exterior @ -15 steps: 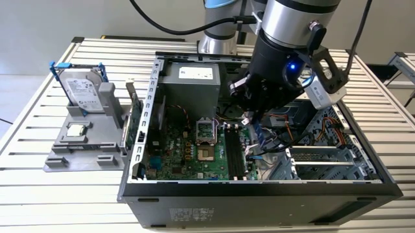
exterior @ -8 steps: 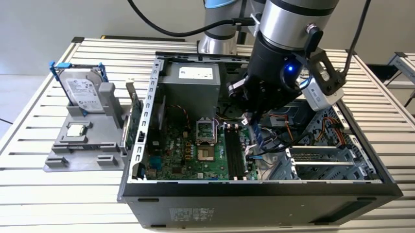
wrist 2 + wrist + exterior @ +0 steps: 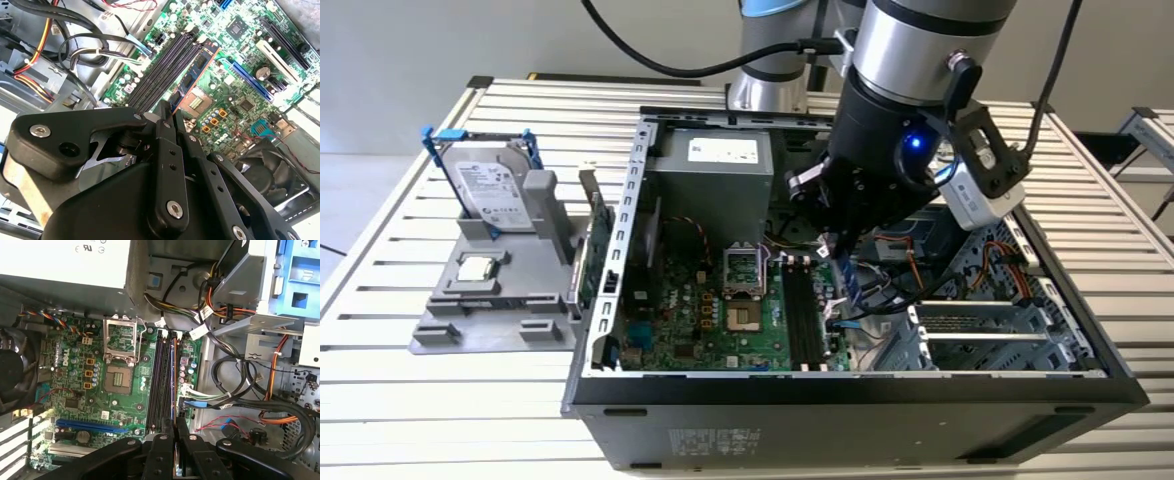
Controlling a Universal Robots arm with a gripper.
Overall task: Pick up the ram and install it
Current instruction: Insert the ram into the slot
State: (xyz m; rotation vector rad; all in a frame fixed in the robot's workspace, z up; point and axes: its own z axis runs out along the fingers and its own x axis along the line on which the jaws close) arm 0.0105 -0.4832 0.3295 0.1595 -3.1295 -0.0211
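Your claw [image 3: 170, 112] is inside the open computer case [image 3: 854, 385], low over the green motherboard [image 3: 120, 390] and right above the bank of long black memory slots [image 3: 161, 375]. It is pinching the ram [image 3: 197, 75]: in the second wrist view the stick runs out from between the two fingers [image 3: 165, 165], edge-down, blue-green with small dark chips, lying parallel to the slots, in the air above the board. In the first wrist view its thin edge [image 3: 174, 375] lines up with the slot on the cable side of the bank. From the exterior view you can see it hanging under the claw, over the slots; it is not in a slot yet. To do this step well, judge it as a seating move: keep the stick square to the slot along its whole length, press straight down without tilt, and watch that both ends go in evenly. The loose cables [image 3: 235, 400] beside the slots are near enough to snag, so stay clear of them. On the slatted surface [image 3: 400, 400] outside the case, the grey parts tray [image 3: 480, 320] holds the hard drive [image 3: 491, 195] and a small square chip [image 3: 478, 268]; leave those alone.
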